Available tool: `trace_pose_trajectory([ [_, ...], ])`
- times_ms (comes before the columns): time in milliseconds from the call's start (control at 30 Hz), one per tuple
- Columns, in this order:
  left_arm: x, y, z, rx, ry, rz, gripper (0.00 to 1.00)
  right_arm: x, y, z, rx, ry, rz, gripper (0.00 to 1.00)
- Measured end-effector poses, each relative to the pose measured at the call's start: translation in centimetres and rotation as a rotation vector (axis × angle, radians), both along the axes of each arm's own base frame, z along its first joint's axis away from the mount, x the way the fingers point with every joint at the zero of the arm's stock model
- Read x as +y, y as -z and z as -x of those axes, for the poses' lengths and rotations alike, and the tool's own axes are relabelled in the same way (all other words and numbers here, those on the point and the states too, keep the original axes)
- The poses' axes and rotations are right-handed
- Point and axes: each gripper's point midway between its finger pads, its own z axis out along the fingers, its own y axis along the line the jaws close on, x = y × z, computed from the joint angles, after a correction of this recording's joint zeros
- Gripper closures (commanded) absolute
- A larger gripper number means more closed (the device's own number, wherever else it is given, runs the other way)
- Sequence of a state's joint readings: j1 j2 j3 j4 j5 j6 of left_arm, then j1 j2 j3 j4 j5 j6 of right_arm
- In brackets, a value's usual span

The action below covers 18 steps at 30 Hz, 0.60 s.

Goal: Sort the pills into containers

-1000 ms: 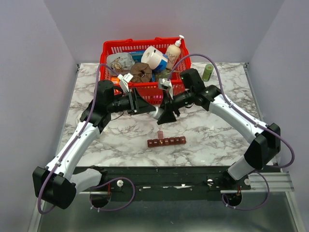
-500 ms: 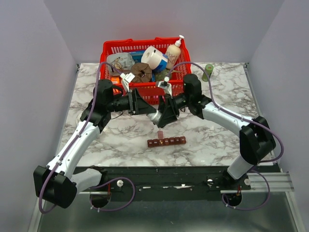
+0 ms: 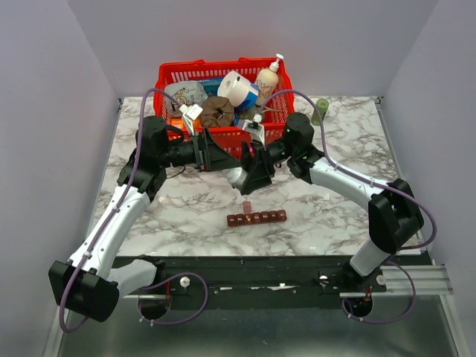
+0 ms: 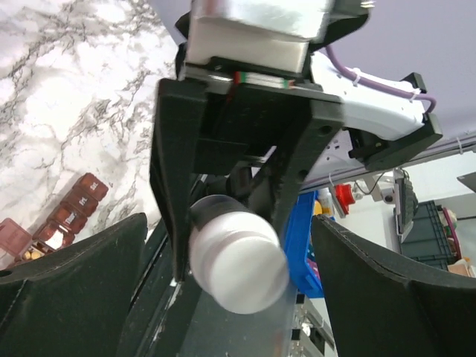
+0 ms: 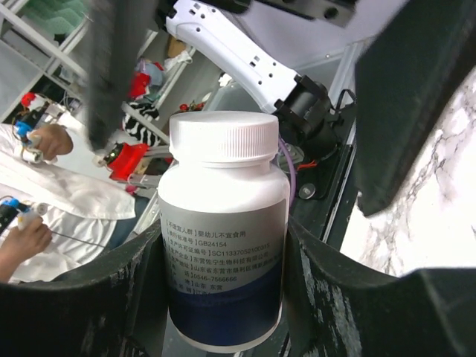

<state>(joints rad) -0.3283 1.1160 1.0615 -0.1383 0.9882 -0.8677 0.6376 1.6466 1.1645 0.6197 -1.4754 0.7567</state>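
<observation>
The containers, a dark red-brown strip of small compartments, lie on the marble table at lower centre of the overhead view, long axis running left to right across the frame, one translucent lid raised toward the left end. Above and just behind the strip, the two arms meet over the table. The right gripper is clamped on a white-capped pill bottle, fingers hugging both sides of its labelled body. The left gripper faces the cap, its fingers spread wide apart on either side. Behind them, at upper centre, stands a red basket of assorted goods.
</observation>
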Motion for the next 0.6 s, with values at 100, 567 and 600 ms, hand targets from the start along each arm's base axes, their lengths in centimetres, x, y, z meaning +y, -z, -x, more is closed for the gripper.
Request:
trace_pose_trajectory([
  [100,0.3,-1.4,0.3,-0.035,-0.01,0.014,0.01,0.5,-0.1,-0.8,-0.027,0.024,0.014,0.93],
  [567,3.0,-0.2,-2.7,-0.067,-0.267,-0.143,0.01,-0.9,-1.2,-4.2,-0.577,0.368,0.081,0.93],
  [600,3.0,0.0,-2.8,-0.057,-0.27,-0.141,0.01,-0.9,-0.8,-4.5,-0.605,0.385,0.099,0.93],
])
